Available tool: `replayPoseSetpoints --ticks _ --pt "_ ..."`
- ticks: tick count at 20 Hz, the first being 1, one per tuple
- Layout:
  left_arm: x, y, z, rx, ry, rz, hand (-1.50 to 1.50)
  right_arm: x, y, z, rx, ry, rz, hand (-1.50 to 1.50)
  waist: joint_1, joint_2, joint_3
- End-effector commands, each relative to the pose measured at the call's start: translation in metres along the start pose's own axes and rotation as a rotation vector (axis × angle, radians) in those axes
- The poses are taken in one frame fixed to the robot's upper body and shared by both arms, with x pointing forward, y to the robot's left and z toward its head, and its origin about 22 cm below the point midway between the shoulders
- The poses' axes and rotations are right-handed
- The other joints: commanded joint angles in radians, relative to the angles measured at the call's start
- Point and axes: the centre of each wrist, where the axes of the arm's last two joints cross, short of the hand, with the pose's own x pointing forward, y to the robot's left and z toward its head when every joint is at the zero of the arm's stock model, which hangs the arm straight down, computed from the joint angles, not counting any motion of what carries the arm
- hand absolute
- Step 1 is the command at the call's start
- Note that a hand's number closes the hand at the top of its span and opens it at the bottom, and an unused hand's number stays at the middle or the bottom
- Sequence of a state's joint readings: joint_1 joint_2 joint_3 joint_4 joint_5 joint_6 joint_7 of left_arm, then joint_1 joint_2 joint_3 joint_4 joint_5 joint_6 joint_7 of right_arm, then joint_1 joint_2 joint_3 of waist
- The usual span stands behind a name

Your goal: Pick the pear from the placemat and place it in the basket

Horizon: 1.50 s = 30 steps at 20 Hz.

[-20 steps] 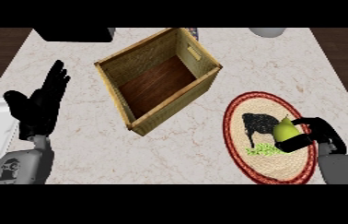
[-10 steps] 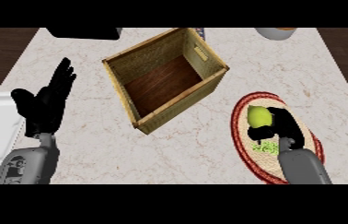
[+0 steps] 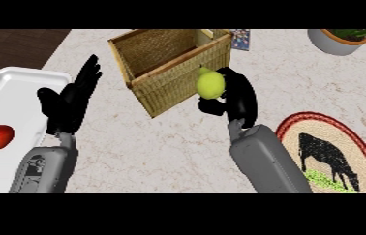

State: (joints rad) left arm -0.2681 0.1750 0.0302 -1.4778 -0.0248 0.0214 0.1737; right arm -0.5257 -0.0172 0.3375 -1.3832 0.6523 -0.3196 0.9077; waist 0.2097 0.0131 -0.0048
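Pear (image 3: pixel 211 84) pinched in the right robot hand (image 3: pixel 236 99), fingers curled round it, up off the tabletop (image 3: pixel 164 147). Held right at the near corner of the basket (image 3: pixel 174 74), just in front of its wall, not inside. Nothing seen inside the basket. Placemat (image 3: pixel 325 154) near the basket's lower right, well apart from the pear. Left robot hand (image 3: pixel 70 101) spread, fingers up, left of the basket, beside a white tray (image 3: pixel 25 91). Bare tabletop between basket and left robot hand.

Pale marble counter (image 3: pixel 164 142) — wicker basket (image 3: pixel 172 67), round cow placemat (image 3: pixel 325 156), white tray (image 3: pixel 25 98), grey pot (image 3: pixel 336 40)
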Motion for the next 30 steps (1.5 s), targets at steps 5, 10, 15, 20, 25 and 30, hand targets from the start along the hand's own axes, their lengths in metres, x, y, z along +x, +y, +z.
replayPoseSetpoints --ticks 5,10,15,20,25,30 --pt "0.012 -0.015 -0.01 -0.051 -0.032 -0.016 0.0 0.078 0.01 0.029 -0.242 -0.276 -0.19 1.5 0.032 0.002 -0.002" --pt "0.01 -0.024 -0.012 -0.068 -0.018 -0.016 0.0 0.107 0.015 0.023 -0.351 -0.284 -0.177 1.5 0.028 0.007 -0.006" --pt "0.007 -0.018 -0.015 -0.047 -0.006 -0.025 0.0 0.141 0.009 0.02 -0.428 -0.275 -0.183 1.5 0.021 0.002 -0.008" --pt "0.008 -0.021 -0.016 -0.037 -0.002 -0.017 0.0 0.171 -0.005 0.014 -0.518 -0.275 -0.263 1.5 0.006 -0.001 -0.005" --pt "0.008 -0.018 -0.02 -0.019 -0.002 -0.019 0.0 0.2 -0.016 0.006 -0.594 -0.238 -0.235 1.5 -0.013 0.005 -0.007" --pt "0.009 -0.008 -0.021 0.006 -0.002 -0.017 0.0 0.219 -0.021 -0.003 -0.661 -0.171 -0.194 1.5 -0.023 0.001 -0.007"
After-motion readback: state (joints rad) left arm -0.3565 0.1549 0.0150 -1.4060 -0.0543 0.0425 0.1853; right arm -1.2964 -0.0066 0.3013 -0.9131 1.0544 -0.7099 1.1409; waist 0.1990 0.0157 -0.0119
